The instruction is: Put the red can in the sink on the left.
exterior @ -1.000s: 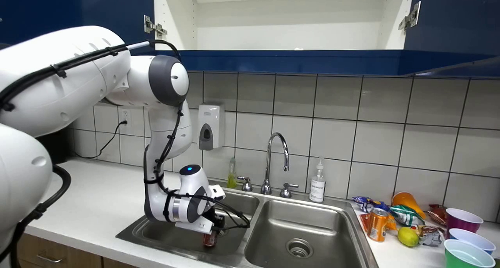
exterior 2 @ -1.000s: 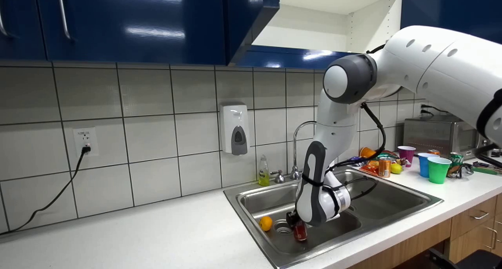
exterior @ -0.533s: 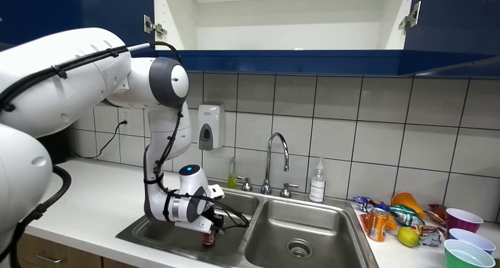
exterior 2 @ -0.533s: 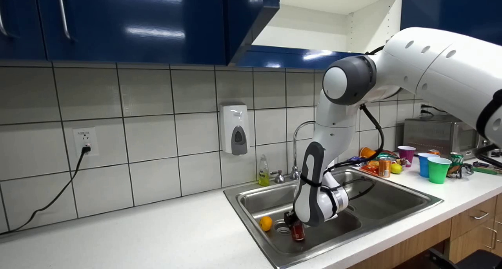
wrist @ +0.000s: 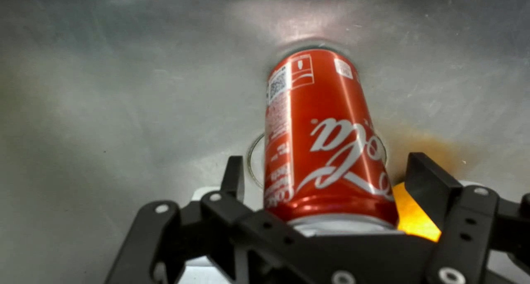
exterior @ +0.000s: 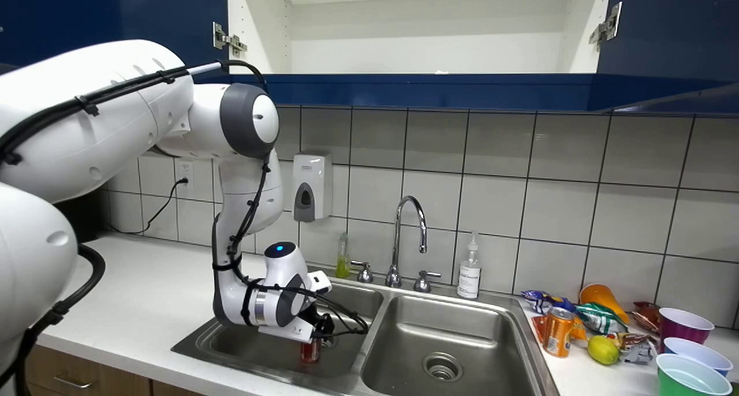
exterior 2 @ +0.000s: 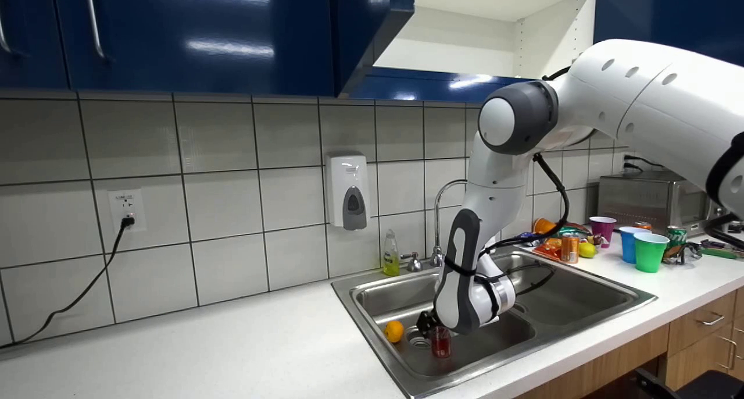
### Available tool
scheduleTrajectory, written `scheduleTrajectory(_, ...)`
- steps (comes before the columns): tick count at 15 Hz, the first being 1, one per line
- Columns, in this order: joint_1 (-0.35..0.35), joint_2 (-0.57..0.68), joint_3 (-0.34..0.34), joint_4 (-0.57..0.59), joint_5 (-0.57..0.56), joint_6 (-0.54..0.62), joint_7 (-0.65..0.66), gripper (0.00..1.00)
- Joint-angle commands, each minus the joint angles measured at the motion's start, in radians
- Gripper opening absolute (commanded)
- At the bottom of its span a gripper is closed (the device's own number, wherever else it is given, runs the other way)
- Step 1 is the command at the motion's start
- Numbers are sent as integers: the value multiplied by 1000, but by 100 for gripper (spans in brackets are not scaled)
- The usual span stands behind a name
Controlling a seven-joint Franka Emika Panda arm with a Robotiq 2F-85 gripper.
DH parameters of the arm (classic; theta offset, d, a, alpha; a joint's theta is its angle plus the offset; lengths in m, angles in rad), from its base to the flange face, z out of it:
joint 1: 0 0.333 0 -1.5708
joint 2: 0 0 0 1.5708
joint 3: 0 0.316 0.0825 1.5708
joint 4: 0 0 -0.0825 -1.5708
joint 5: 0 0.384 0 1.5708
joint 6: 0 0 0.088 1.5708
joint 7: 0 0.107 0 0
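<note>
The red can [wrist: 323, 110] stands upright on the floor of the left sink basin [exterior: 248, 345], its top towards my wrist camera. Both exterior views show the can [exterior 2: 440, 344] low in that basin, close to the drain [exterior 2: 416, 337]. My gripper [wrist: 331, 174] is open around the can's upper end. In the wrist view a gap shows between the can and each finger, the left finger [wrist: 234, 174] and the right finger [wrist: 430, 188]. The gripper body hides part of the can's top.
An orange [exterior 2: 394, 331] lies in the same basin beside the gripper. A divider separates it from the right basin [exterior: 415, 327]. Behind rise the faucet [exterior: 398, 240] and a soap bottle [exterior: 469, 275]. An orange can [exterior: 558, 332], cups and snack bags sit on the right counter.
The fingers have opened and let go of the red can. It leaned in the grip before and now stands upright. The arm has shifted only slightly.
</note>
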Motion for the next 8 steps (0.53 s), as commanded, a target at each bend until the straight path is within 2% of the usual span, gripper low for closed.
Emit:
scheduleTrajectory(1,-16,-65,19,-69,12,1,-40,100)
scheduleTrajectory(8,8,-184,-7,-203,37,-2,-33,100)
